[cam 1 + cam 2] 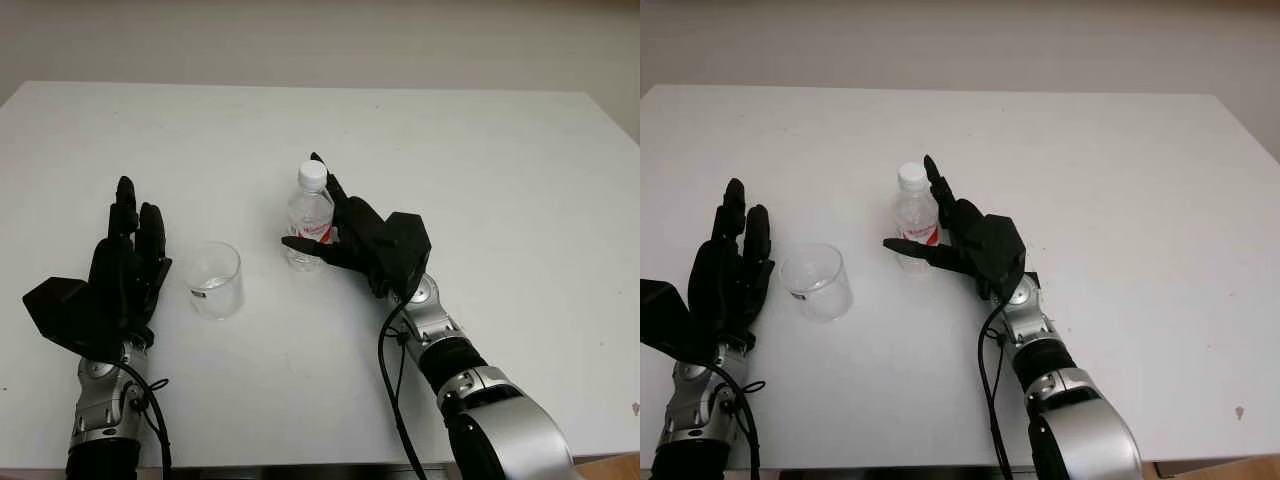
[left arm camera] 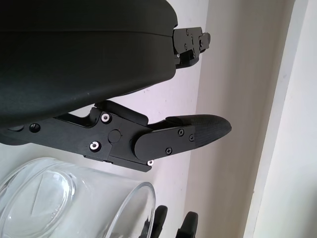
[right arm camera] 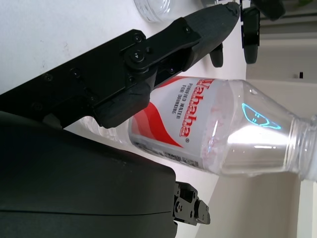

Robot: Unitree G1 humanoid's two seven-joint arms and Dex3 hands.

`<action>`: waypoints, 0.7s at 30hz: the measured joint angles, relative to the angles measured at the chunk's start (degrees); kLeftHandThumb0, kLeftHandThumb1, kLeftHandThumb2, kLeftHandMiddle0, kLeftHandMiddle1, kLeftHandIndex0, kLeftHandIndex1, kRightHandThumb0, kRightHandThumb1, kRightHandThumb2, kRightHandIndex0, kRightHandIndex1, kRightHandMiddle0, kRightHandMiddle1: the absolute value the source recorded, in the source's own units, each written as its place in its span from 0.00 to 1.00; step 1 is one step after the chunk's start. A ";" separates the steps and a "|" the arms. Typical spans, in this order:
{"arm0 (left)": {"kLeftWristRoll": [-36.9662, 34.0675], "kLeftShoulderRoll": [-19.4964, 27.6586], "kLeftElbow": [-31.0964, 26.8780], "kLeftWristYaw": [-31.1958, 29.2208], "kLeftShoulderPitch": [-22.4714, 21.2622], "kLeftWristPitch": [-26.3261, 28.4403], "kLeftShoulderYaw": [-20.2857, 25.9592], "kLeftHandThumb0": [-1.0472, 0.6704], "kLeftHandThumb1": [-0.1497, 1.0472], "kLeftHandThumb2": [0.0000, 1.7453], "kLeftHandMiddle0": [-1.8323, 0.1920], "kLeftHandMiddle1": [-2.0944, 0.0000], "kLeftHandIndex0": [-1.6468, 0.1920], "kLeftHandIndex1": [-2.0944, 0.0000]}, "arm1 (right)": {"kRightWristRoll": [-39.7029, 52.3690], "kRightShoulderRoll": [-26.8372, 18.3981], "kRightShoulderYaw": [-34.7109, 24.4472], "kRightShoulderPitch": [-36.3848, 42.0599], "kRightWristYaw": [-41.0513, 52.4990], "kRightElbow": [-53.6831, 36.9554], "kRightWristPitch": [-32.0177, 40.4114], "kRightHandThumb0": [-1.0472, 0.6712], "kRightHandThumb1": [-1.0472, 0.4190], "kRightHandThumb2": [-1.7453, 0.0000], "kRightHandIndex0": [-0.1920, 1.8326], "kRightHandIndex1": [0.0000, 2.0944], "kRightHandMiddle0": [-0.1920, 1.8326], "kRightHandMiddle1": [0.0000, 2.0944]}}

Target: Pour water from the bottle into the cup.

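Nearest you, both arms rise from the bottom edge of the white table (image 1: pixel 500 180). Your left hand (image 1: pixel 125 265) sits at the lower left, open and holding nothing, just beside the clear round glass cup (image 1: pixel 214 279), which stands upright to its right. From the left wrist view the cup's rim (image 2: pixel 74 198) lies close under that hand's black finger (image 2: pixel 183 134), though you cannot tell whether they touch.

Further in, your right hand (image 1: pixel 350 235) reaches to the small clear plastic water bottle with a white cap and red label (image 1: pixel 310 215). 1 finger (image 1: pixel 305 245) crosses the front of the bottle low down and another rises behind it near the cap. Its fingers bracket the bottle, but the grip has not closed. Your bottle stands upright near the table's middle, right of the cup and apart from it.
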 measured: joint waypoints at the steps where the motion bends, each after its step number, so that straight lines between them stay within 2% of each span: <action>1: 0.00 -0.12 0.00 0.00 0.00 0.00 -0.03 0.26 1.00 0.30 0.96 0.98 0.95 0.97 | 0.00 0.04 0.01 -0.07 0.35 0.18 -0.17 0.02 0.14 0.97 0.00 0.00 0.00 0.00; 5: 0.07 -0.29 0.01 0.04 0.00 -0.06 -0.11 0.26 1.00 0.31 0.96 0.98 0.96 0.98 | 0.14 0.73 0.01 -0.28 1.75 0.94 -0.69 0.03 0.14 0.97 0.00 0.00 0.00 0.00; 9: 0.41 -0.50 0.07 0.32 0.00 -0.26 -0.17 0.26 1.00 0.30 0.96 0.97 0.95 0.97 | 1.49 2.01 -0.76 -0.84 2.99 1.97 -2.16 0.10 0.16 0.97 0.00 0.00 0.01 0.00; 11: 0.76 -0.74 0.07 0.65 0.00 -0.26 -0.28 0.26 1.00 0.30 0.96 0.97 0.95 0.97 | 1.96 2.82 -1.32 -1.42 2.37 2.28 -2.79 0.16 0.16 0.97 0.03 0.01 0.06 0.03; 12: 1.06 -0.76 0.07 0.67 0.00 -0.31 -0.38 0.25 1.00 0.30 0.96 0.97 0.95 0.97 | 1.99 3.22 -1.52 -1.74 1.38 2.34 -2.87 0.20 0.15 0.97 0.09 0.04 0.12 0.06; 13: 1.27 -0.77 0.10 0.67 0.00 -0.55 -0.51 0.25 1.00 0.30 0.95 0.97 0.95 0.97 | 1.91 3.53 -1.67 -1.97 0.13 2.43 -3.06 0.25 0.15 0.97 0.18 0.21 0.12 0.34; 14: 1.35 -0.78 0.15 0.67 0.00 -0.91 -0.62 0.26 1.00 0.30 0.95 0.97 0.95 0.97 | 1.78 3.80 -1.83 -2.18 -1.15 2.71 -3.45 0.28 0.14 0.97 0.18 0.42 0.10 0.57; 15: 1.41 -0.80 0.27 0.67 0.00 -1.28 -0.65 0.26 1.00 0.30 0.95 0.97 0.95 0.97 | 1.42 4.05 -1.94 -2.30 -2.43 3.03 -3.99 0.32 0.13 0.97 0.21 0.61 0.14 0.73; 16: 1.44 -0.82 0.48 0.67 0.00 -1.54 -0.65 0.25 1.00 0.30 0.95 0.97 0.95 0.97 | 0.89 4.31 -1.95 -2.41 -3.66 3.38 -4.41 0.35 0.10 0.96 0.31 0.79 0.22 0.87; 18: 1.50 -0.88 0.72 0.67 0.00 -1.77 -0.66 0.25 1.00 0.30 0.95 0.97 0.95 0.97 | 0.17 4.45 -1.85 -2.66 -5.24 3.98 -4.48 0.36 0.04 0.96 0.46 0.91 0.33 0.96; 19: 1.59 -0.87 0.79 0.67 0.00 -1.85 -0.66 0.25 1.00 0.30 0.95 0.97 0.95 0.97 | -0.14 4.46 -1.70 -2.70 -5.64 4.02 -4.46 0.36 0.02 0.93 0.57 0.96 0.42 0.98; 21: 1.67 -0.87 0.82 0.67 0.00 -1.96 -0.68 0.25 1.00 0.30 0.95 0.97 0.95 0.97 | -1.11 4.40 -1.11 -2.99 -6.23 4.01 -4.34 0.36 0.00 0.87 0.69 0.99 0.53 1.00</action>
